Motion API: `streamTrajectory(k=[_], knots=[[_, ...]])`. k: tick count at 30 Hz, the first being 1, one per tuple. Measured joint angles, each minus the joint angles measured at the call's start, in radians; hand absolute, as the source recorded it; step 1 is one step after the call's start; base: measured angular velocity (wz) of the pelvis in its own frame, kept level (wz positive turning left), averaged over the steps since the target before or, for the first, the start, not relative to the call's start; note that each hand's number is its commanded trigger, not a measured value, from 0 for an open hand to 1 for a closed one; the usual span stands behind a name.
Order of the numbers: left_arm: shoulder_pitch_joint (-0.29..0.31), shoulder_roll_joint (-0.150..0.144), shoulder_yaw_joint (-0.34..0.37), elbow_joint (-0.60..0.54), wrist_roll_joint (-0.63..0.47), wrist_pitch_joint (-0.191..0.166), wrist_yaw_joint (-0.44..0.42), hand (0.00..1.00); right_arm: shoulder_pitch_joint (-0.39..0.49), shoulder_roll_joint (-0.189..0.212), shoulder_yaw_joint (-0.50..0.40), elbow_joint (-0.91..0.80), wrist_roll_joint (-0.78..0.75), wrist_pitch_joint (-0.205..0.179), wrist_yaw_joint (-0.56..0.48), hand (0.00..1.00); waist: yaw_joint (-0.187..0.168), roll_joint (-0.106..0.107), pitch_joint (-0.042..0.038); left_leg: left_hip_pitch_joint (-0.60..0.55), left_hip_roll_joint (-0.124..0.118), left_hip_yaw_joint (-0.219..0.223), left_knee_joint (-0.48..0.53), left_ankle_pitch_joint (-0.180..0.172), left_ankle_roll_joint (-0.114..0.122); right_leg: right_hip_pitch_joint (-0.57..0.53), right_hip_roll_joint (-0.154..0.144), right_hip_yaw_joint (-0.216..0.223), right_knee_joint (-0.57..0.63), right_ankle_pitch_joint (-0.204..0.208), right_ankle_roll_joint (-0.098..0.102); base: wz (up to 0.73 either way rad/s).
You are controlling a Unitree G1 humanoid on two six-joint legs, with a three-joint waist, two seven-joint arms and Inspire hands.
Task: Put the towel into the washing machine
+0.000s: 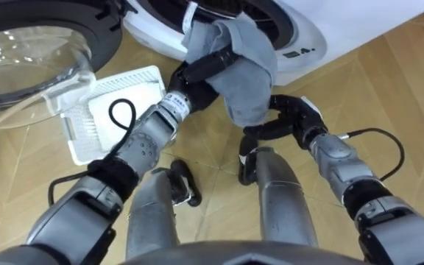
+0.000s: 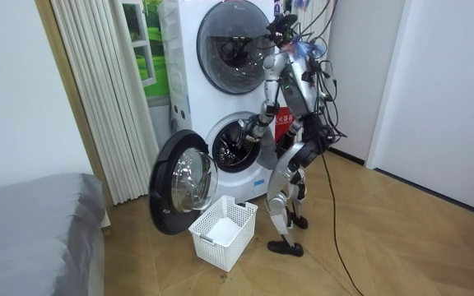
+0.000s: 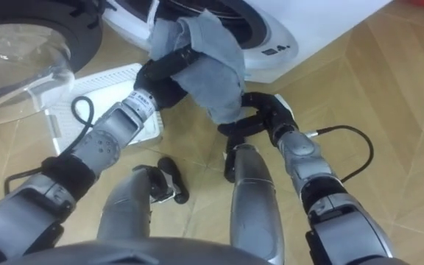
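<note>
A grey towel [image 1: 245, 66] hangs from my left hand [image 1: 208, 66], whose dark fingers are curled round its upper part. The towel's top edge lies against the lower rim of the washing machine [image 1: 300, 37] opening, and the rest droops in front of it. My right hand [image 1: 289, 118] sits just below and to the right of the towel's hanging end, fingers open and holding nothing. In the room view I stand before the lower washing machine [image 2: 220, 144] with an arm reaching to its drum.
The round glass door [image 1: 28, 59] stands open at my left. A white plastic basket [image 1: 116, 103] sits on the wooden floor under it, close to my feet. A second machine [image 2: 233, 45] is stacked above. A bed [image 2: 31, 230] and curtain [image 2: 97, 99] lie further left.
</note>
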Motion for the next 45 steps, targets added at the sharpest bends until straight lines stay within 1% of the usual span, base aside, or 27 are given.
streamTrajectory(k=[1, 4, 5, 6, 8, 10, 12, 15, 18, 22, 26, 28, 29, 31, 32, 35, 37, 38, 40, 41, 42, 43, 44, 45], knots=[[-0.007, -0.003, 0.000, 0.000, -0.006, -0.001, 0.006, 1.00, -0.003, 0.006, -0.008, 0.000, 0.000, 0.000, -0.012, 0.00, -0.001, -0.001, -0.0008, 0.000, 0.007, -0.003, 0.001, 0.000, 0.000, 0.006, 0.010, 0.001, -0.010, 0.006, 0.000, -0.05], [-0.018, -0.015, 0.000, 0.000, -0.025, -0.006, 0.026, 1.00, -0.015, 0.011, -0.014, 0.002, 0.004, 0.000, -0.034, 0.00, -0.005, -0.004, -0.0014, 0.002, 0.016, -0.010, -0.003, 0.003, -0.005, 0.020, 0.024, -0.005, -0.036, 0.019, -0.003, -0.04], [-0.019, -0.020, 0.006, -0.002, -0.026, -0.010, 0.035, 1.00, -0.020, 0.012, -0.014, 0.005, 0.005, 0.000, -0.039, 0.55, -0.008, -0.006, -0.0015, 0.006, 0.016, -0.011, -0.007, 0.004, -0.006, 0.024, 0.024, -0.007, -0.039, 0.020, -0.004, 0.00], [-0.018, -0.023, 0.006, -0.002, -0.027, -0.011, 0.039, 1.00, -0.021, 0.012, -0.014, 0.007, 0.006, 0.000, -0.041, 1.00, -0.010, -0.006, -0.0012, 0.010, 0.015, -0.011, -0.009, 0.005, -0.007, 0.029, 0.024, -0.006, -0.041, 0.021, -0.004, 0.00], [-0.018, -0.028, 0.005, -0.010, -0.027, -0.011, 0.052, 1.00, -0.021, 0.014, -0.021, 0.013, 0.007, 0.002, -0.045, 1.00, -0.016, -0.014, -0.0012, 0.031, 0.009, -0.011, -0.029, 0.009, -0.011, 0.046, 0.023, -0.006, -0.053, 0.021, -0.005, 0.00], [-0.018, -0.032, 0.005, -0.024, -0.029, -0.011, 0.067, 1.00, -0.021, 0.012, -0.025, 0.018, 0.007, 0.002, -0.054, 1.00, -0.018, -0.014, -0.0017, 0.035, 0.010, -0.011, -0.035, 0.010, -0.012, 0.051, 0.025, -0.006, -0.060, 0.021, -0.005, 0.00], [-0.018, -0.033, 0.000, -0.040, -0.054, -0.010, 0.079, 1.00, -0.023, 0.011, -0.027, 0.027, 0.010, 0.002, -0.071, 1.00, -0.017, -0.015, -0.0019, 0.036, 0.010, -0.009, -0.041, 0.010, -0.013, 0.051, 0.025, -0.006, -0.065, 0.021, -0.005, 0.00], [-0.018, -0.033, -0.004, -0.059, -0.084, -0.005, 0.111, 1.00, -0.026, 0.012, -0.031, 0.038, 0.008, 0.014, -0.084, 1.00, -0.017, -0.015, -0.0020, 0.036, 0.010, -0.008, -0.042, 0.011, -0.014, 0.051, 0.025, -0.009, -0.067, 0.021, -0.004, 0.00], [-0.018, -0.034, -0.007, -0.083, -0.090, -0.005, 0.137, 1.00, -0.021, 0.013, -0.031, 0.035, 0.006, 0.022, -0.094, 1.00, -0.017, -0.015, -0.0021, 0.036, 0.009, -0.008, -0.040, 0.011, -0.014, 0.052, 0.024, -0.014, -0.069, 0.021, -0.004, 0.00], [-0.018, -0.034, -0.004, -0.091, -0.099, -0.005, 0.159, 1.00, -0.027, 0.034, -0.030, 0.037, -0.019, 0.022, -0.111, 1.00, -0.015, -0.015, -0.0021, 0.038, 0.009, -0.007, -0.041, 0.011, -0.014, 0.053, 0.024, -0.013, -0.069, 0.021, -0.004, 0.00], [-0.016, -0.034, -0.004, -0.091, -0.106, -0.005, 0.167, 1.00, -0.026, 0.037, -0.031, 0.043, -0.024, 0.023, -0.113, 1.00, -0.013, -0.015, -0.0021, 0.061, 0.009, -0.005, -0.050, 0.011, -0.015, 0.077, 0.024, -0.014, -0.081, 0.020, -0.004, 0.00], [-0.007, -0.034, -0.003, -0.091, -0.106, -0.004, 0.168, 0.38, -0.026, 0.037, -0.032, 0.042, -0.040, 0.023, -0.113, 1.00, -0.013, -0.015, -0.0022, 0.071, 0.009, -0.005, -0.058, 0.012, -0.015, 0.088, 0.024, -0.018, -0.085, 0.021, -0.003, 0.02], [-0.004, -0.034, -0.003, -0.091, -0.106, -0.004, 0.168, 0.00, -0.026, 0.037, -0.032, 0.042, -0.043, 0.025, -0.113, 1.00, -0.012, -0.015, -0.0023, 0.071, 0.009, -0.006, -0.059, 0.012, -0.015, 0.088, 0.024, -0.020, -0.085, 0.021, -0.004, 0.04], [0.009, -0.034, -0.003, -0.091, -0.106, -0.002, 0.168, 0.00, -0.025, 0.039, -0.031, 0.044, -0.061, 0.036, -0.114, 1.00, -0.007, -0.014, -0.0023, 0.070, 0.009, -0.008, -0.065, 0.015, -0.017, 0.088, 0.024, -0.024, -0.088, 0.022, -0.006, 0.04], [0.011, -0.034, -0.003, -0.090, -0.107, -0.001, 0.168, 0.00, -0.024, 0.038, -0.031, 0.048, -0.061, 0.035, -0.114, 1.00, -0.003, -0.014, -0.0023, 0.069, 0.009, -0.009, -0.066, 0.016, -0.017, 0.089, 0.025, -0.025, -0.090, 0.022, -0.007, 0.00], [0.013, -0.033, -0.002, -0.087, -0.109, 0.001, 0.170, 0.00, -0.020, 0.035, -0.023, 0.054, -0.061, 0.033, -0.114, 1.00, 0.025, -0.012, -0.0020, 0.067, 0.010, -0.009, -0.080, 0.027, -0.021, 0.089, 0.025, -0.025, -0.100, 0.031, -0.012, 0.00], [0.021, -0.033, 0.001, -0.080, -0.140, 0.001, 0.169, 0.00, -0.014, 0.035, -0.019, 0.053, -0.061, 0.036, -0.115, 1.00, 0.053, -0.012, -0.0019, 0.074, 0.008, -0.006, -0.090, 0.031, -0.024, 0.089, 0.025, -0.020, -0.101, 0.031, -0.012, 0.00], [0.027, -0.034, 0.004, -0.078, -0.144, 0.001, 0.169, 0.00, -0.011, 0.035, -0.019, 0.053, -0.064, 0.036, -0.116, 1.00, 0.061, -0.012, -0.0016, 0.076, 0.007, -0.006, -0.093, 0.033, -0.024, 0.089, 0.026, -0.019, -0.102, 0.031, -0.012, 0.00], [0.064, -0.032, 0.035, -0.066, -0.144, 0.003, 0.164, 0.00, -0.007, 0.033, -0.018, 0.063, -0.073, 0.046, -0.127, 1.00, 0.082, -0.001, 0.0006, 0.078, 0.002, -0.006, -0.104, 0.038, -0.026, 0.092, 0.025, -0.025, -0.104, 0.030, -0.012, 0.07], [0.075, -0.032, 0.044, -0.063, -0.144, 0.004, 0.164, 0.00, -0.004, 0.032, -0.016, 0.068, -0.078, 0.047, -0.132, 1.00, 0.091, 0.000, 0.0010, 0.079, 0.000, -0.006, -0.108, 0.040, -0.026, 0.093, 0.024, -0.025, -0.104, 0.030, -0.012, 0.09], [0.089, -0.029, 0.068, -0.044, -0.144, 0.006, 0.163, 0.00, 0.010, 0.024, -0.012, 0.069, -0.089, 0.055, -0.141, 1.00, 0.110, 0.001, 0.0016, 0.082, -0.005, -0.007, -0.115, 0.042, -0.027, 0.092, 0.023, -0.025, -0.105, 0.029, -0.013, 0.07], [0.101, -0.025, 0.095, -0.019, -0.143, 0.008, 0.164, 0.00, 0.025, 0.020, -0.012, 0.070, -0.120, 0.065, -0.146, 1.00, 0.129, 0.001, 0.0017, 0.085, -0.011, -0.007, -0.125, 0.047, -0.026, 0.092, 0.018, -0.028, -0.105, 0.029, -0.014, 0.08], [0.111, -0.019, 0.109, -0.009, -0.142, 0.007, 0.165, 0.00, 0.031, 0.020, -0.012, 0.070, -0.142, 0.068, -0.148, 1.00, 0.137, 0.002, 0.0017, 0.085, -0.014, -0.007, -0.130, 0.050, -0.026, 0.091, 0.014, -0.030, -0.105, 0.028, -0.014, 0.09], [0.128, -0.007, 0.132, 0.013, -0.130, 0.005, 0.171, 0.00, 0.038, 0.016, -0.013, 0.070, -0.177, 0.075, -0.150, 1.00, 0.149, 0.003, 0.0022, 0.085, -0.019, -0.008, -0.140, 0.054, -0.026, 0.086, 0.008, -0.030, -0.104, 0.027, -0.014, 0.12]])
